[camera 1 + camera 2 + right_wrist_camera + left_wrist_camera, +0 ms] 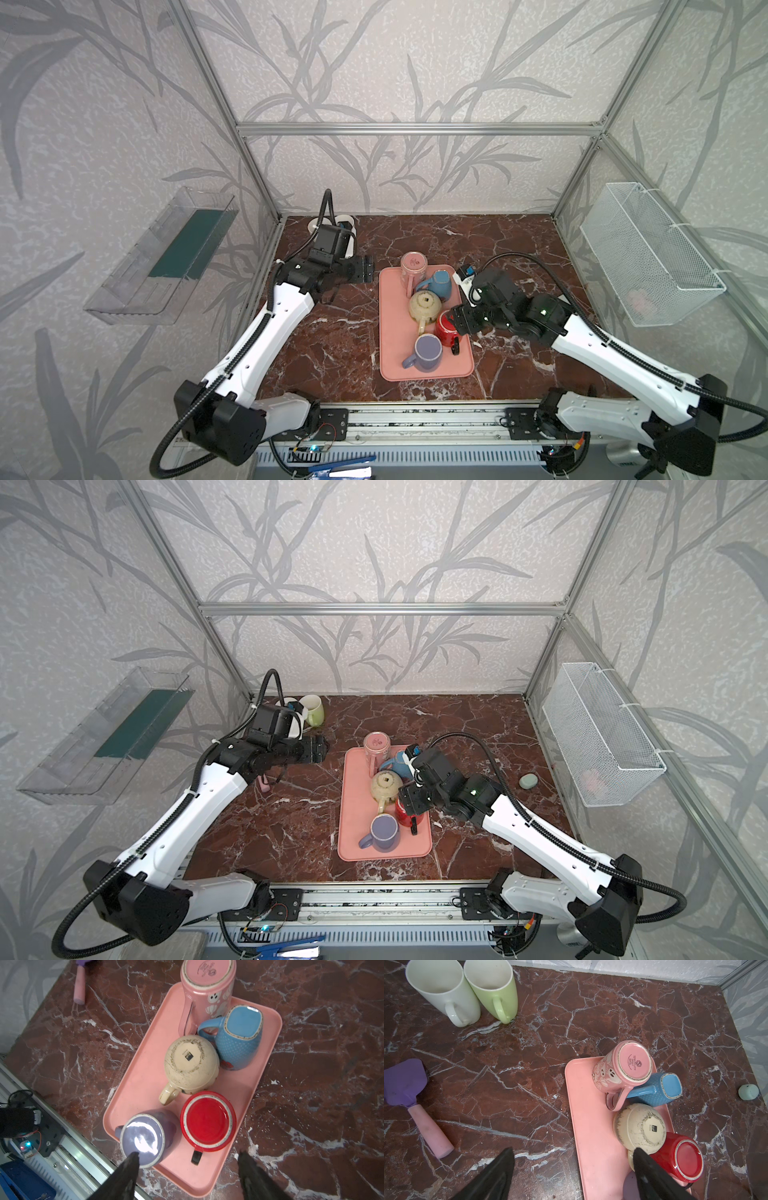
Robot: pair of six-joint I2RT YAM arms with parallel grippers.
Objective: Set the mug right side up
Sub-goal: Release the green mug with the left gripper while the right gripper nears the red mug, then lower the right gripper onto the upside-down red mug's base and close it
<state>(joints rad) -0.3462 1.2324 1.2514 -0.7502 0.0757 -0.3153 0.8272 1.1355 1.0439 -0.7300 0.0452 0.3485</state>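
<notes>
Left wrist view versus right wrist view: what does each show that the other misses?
Only left wrist: white mug and green mug, upright on the table, plus a mint lump. Only right wrist: the front rail. Both: pink tray holding pink mug, blue mug, cream mug and red mug, all upside down.

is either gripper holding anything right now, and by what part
Nothing is held. The left gripper is open and empty. The right gripper is open near the upside-down red mug, with nothing between its jaws.
</notes>
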